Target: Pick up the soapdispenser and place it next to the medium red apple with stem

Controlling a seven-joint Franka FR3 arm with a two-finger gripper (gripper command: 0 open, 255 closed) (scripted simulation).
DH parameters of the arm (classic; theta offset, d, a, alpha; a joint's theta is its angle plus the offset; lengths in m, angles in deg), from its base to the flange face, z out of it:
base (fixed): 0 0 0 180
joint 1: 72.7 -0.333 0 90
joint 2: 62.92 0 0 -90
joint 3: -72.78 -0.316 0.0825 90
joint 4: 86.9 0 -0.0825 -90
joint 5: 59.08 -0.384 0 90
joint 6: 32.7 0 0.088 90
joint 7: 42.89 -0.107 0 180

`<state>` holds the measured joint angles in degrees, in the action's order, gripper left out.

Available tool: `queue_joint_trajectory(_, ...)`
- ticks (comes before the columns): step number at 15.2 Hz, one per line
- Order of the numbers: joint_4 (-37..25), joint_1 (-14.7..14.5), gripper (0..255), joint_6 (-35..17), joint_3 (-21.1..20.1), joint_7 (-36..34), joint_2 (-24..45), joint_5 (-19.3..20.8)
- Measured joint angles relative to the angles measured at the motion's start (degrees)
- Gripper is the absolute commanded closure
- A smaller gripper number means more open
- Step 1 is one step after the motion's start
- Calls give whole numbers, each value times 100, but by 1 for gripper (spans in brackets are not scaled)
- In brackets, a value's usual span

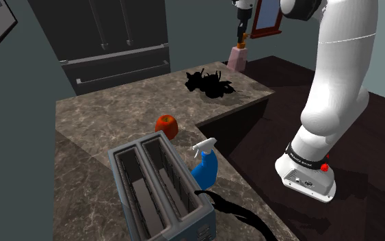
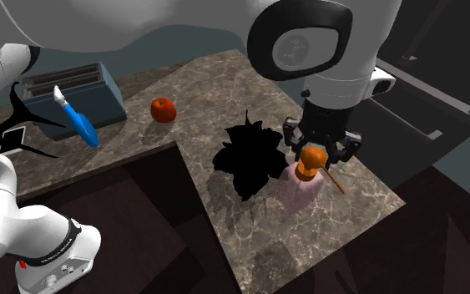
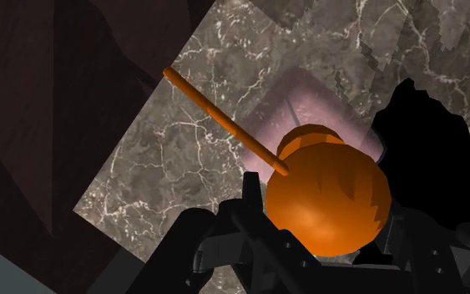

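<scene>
The soap dispenser (image 2: 298, 190) has a pale pink see-through body, a round orange pump head (image 3: 329, 199) and a long thin orange spout (image 3: 223, 122). It is held upright above the marble counter (image 2: 224, 92) near its far corner, beside a black patch (image 2: 243, 159). My gripper (image 2: 314, 155) comes straight down over it, and its fingers (image 3: 251, 194) clasp the pump head from both sides. In the shoulder view the gripper (image 1: 241, 35) sits on top of the dispenser (image 1: 237, 57). The red apple with a stem (image 1: 166, 124) lies further along the counter, by the toaster.
A grey two-slot toaster (image 1: 158, 188) and a blue spray bottle (image 1: 204, 166) with a white trigger stand past the apple (image 2: 164, 109). The L-shaped counter drops off to dark floor (image 2: 141, 225). A dark fridge (image 1: 109, 41) stands behind the counter.
</scene>
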<state>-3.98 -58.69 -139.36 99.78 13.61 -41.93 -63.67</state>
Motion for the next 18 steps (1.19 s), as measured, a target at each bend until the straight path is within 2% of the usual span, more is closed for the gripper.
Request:
queue_joint_trajectory(14, -1330, 176, 255, 1144, 18, 74, 186, -83)
queue_joint_trajectory(18, -873, -228, 255, 1151, -28, -302, -288, 166)
